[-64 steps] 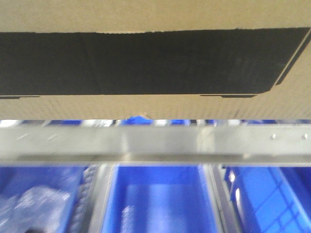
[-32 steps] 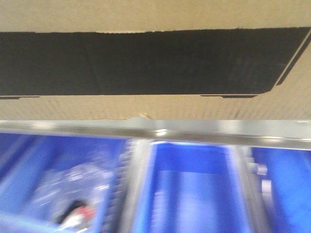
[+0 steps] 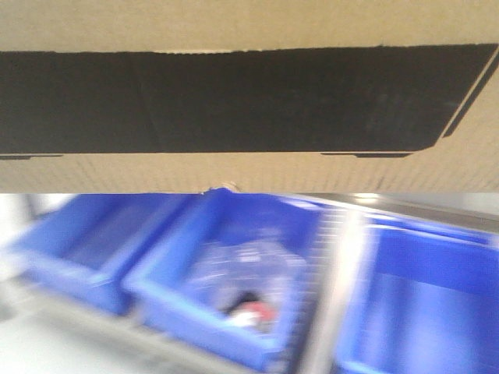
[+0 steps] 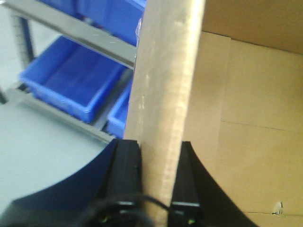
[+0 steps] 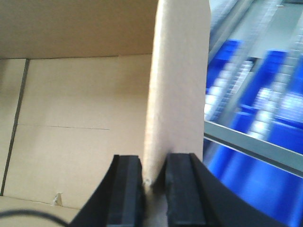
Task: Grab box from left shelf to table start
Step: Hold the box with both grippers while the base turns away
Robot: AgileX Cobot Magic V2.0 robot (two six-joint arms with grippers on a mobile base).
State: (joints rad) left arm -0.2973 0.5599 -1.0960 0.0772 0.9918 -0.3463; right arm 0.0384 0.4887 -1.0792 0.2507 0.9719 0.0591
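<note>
Closest to you, your left gripper (image 4: 156,149) and right gripper (image 5: 154,161) are each clamping an upright wall of the box (image 3: 234,23); beyond it, the left shelf (image 4: 71,28) is showing blue bins (image 3: 226,273).

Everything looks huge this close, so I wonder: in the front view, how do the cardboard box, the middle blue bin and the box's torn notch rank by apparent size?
1. box, widest, though nearest the camera and cut off by the frame.
2. middle blue bin.
3. torn notch, tiny.
</note>
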